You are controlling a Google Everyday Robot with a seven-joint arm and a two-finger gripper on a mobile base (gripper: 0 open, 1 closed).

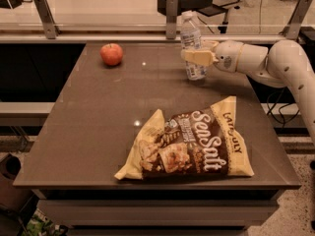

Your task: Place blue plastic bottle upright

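- Standing close to upright, the blue plastic bottle (190, 33) is in the upper middle of the frame, toward the far right part of the table (88, 122).
- Its white cap (186, 14) points up, and the neck leans slightly toward the left of the frame.
- Its base is down at the table surface, just below the grasp. I cannot tell whether it rests there or hangs just clear.
- The gripper (191, 56) is at the bottle's midsection, reaching in from the right side of the frame.
- The jaws are clamped on the bottle, and a cream-coloured finger (199, 58) crosses in front of its label band.
- A white arm (275, 63) runs from the gripper toward the right edge of the frame, where it bends downward.
- A red apple (111, 54) sits on the table in the upper left, well apart from the bottle and touching nothing else.
- A yellow and brown chip bag (189, 146) lies flat in the lower middle of the frame, near the front edge of the table. It reads "Sea Salt" in large white letters.
- The bag is apart from both the bottle and the apple, with bare table between them.
- Behind the table, metal posts (171, 16) hold a glass barrier across the top of the frame.
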